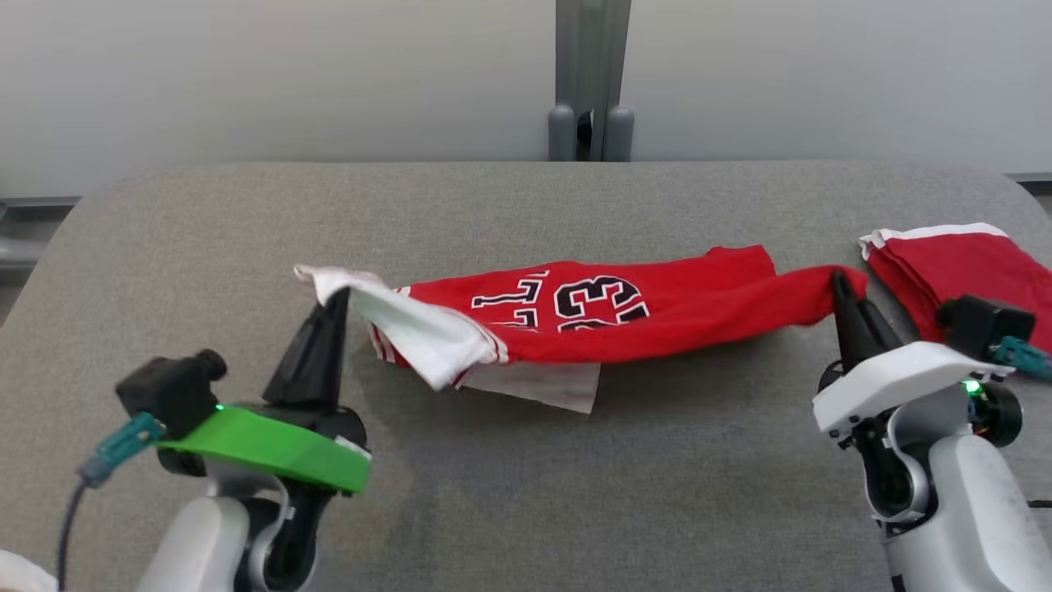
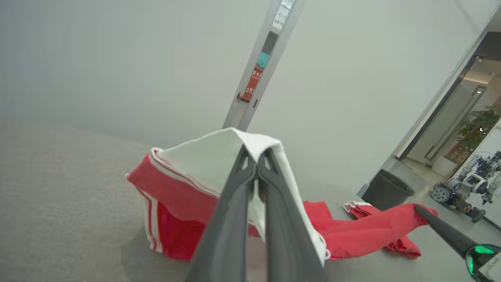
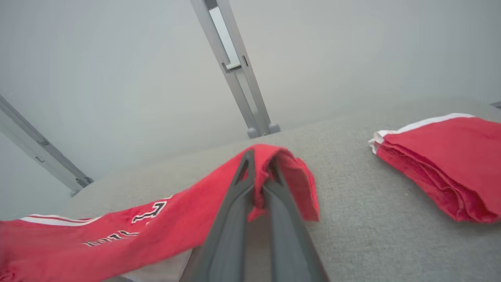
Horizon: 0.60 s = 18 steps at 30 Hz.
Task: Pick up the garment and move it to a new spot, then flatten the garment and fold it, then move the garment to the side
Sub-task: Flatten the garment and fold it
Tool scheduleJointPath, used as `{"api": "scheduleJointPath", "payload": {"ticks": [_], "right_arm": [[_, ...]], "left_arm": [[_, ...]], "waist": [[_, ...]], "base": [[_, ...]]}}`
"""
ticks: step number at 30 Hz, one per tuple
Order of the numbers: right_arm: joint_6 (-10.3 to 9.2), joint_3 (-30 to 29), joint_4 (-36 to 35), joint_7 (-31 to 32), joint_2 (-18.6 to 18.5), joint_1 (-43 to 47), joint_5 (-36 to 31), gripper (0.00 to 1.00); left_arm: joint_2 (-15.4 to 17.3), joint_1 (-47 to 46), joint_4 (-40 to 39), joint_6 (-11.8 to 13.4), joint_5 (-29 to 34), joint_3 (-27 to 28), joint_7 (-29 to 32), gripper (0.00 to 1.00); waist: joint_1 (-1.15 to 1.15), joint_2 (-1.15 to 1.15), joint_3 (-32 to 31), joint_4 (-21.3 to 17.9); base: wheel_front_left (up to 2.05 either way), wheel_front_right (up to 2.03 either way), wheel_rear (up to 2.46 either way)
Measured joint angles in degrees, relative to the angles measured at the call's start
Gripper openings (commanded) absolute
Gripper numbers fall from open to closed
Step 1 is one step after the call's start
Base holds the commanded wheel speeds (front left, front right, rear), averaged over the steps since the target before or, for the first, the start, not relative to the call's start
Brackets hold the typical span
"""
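Showing black-edged numerals, the bunched red jersey has white trim.

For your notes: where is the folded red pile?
Head view: the folded red pile lies far right on the table, beside the right gripper.

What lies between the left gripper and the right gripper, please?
The red jersey spans that stretch, its ends pinched in the left gripper and the right gripper; the head view shows it.
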Motion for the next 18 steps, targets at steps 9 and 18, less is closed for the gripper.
{"api": "scheduleJointPath", "payload": {"ticks": [9,18], "right_arm": [[-0.01,-6.2,-34.0,11.3,0.0,6.3,7.3,0.00],[0.00,-13.2,-54.4,19.8,-0.1,7.1,11.6,0.00]], "left_arm": [[6.0,-4.1,-23.3,4.0,-3.8,6.2,8.5,0.00],[9.7,-14.2,-37.5,8.8,-8.1,10.4,18.3,0.00]], "waist": [[0.00,0.00,-4.0,-2.4],[0.00,0.00,-5.9,-5.8]], "base": [[0.00,0.00,0.00],[0.00,0.00,0.00]]}}
